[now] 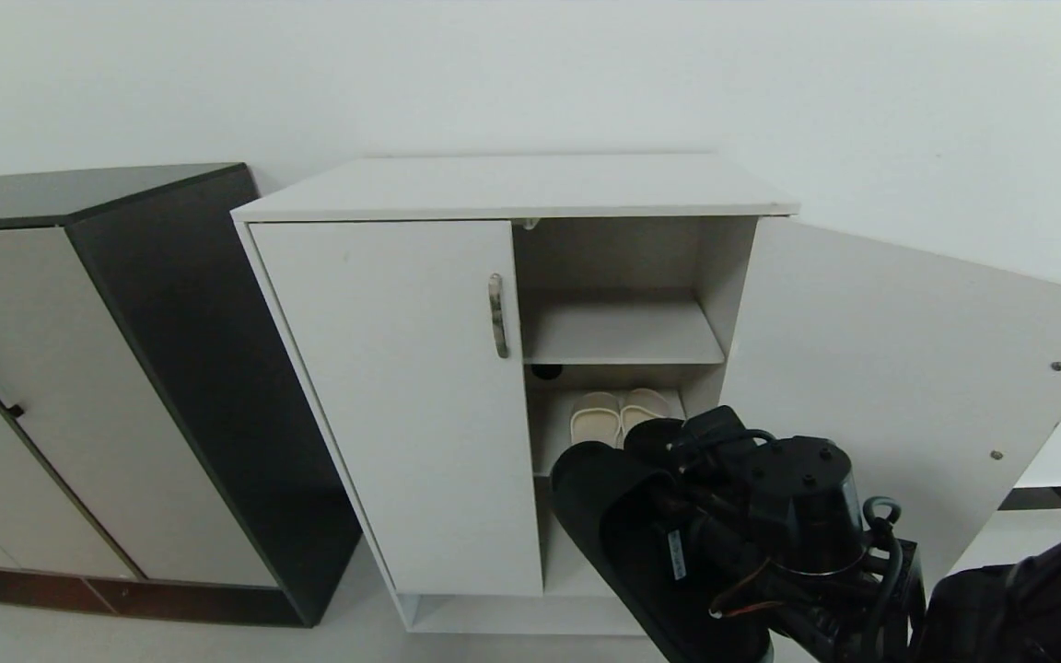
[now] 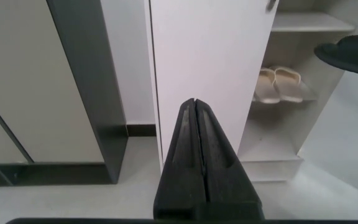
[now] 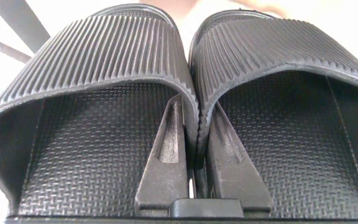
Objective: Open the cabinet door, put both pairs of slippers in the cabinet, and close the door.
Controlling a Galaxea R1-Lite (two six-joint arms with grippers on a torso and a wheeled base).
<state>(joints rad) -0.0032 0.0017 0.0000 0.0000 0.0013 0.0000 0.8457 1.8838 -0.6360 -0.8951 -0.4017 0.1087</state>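
White two-door cabinet (image 1: pixel 512 189), standing against the wall: left door (image 1: pixel 392 396) shut, with a vertical metal handle (image 1: pixel 496 315) at its inner edge; right door (image 1: pixel 880 368) swung wide open, baring the right half of the cabinet. Upper shelf (image 1: pixel 623 331) in that half: bare. Cream slippers (image 1: pixel 618 414), one pair: on the cabinet's middle shelf, side by side and touching, long axes running front to back; which end faces outward cannot be made out. Black slippers (image 1: pixel 623 534), one pair, ribbed straps: in the air just before the cabinet's open half, higher than the cream pair's shelf, side by side, long axes tilted, toes down and toward the cabinet, heels up and away from it. Right gripper (image 3: pixel 194 109): fingers closed on the two adjoining inner strap walls of the black slippers, entering from the heel side. Left gripper (image 2: pixel 194 106): fingers pressed together, holding nothing, in front of the cabinet's shut left door. Dark-sided cabinet (image 1: pixel 171 368): just beside the white cabinet's left side.
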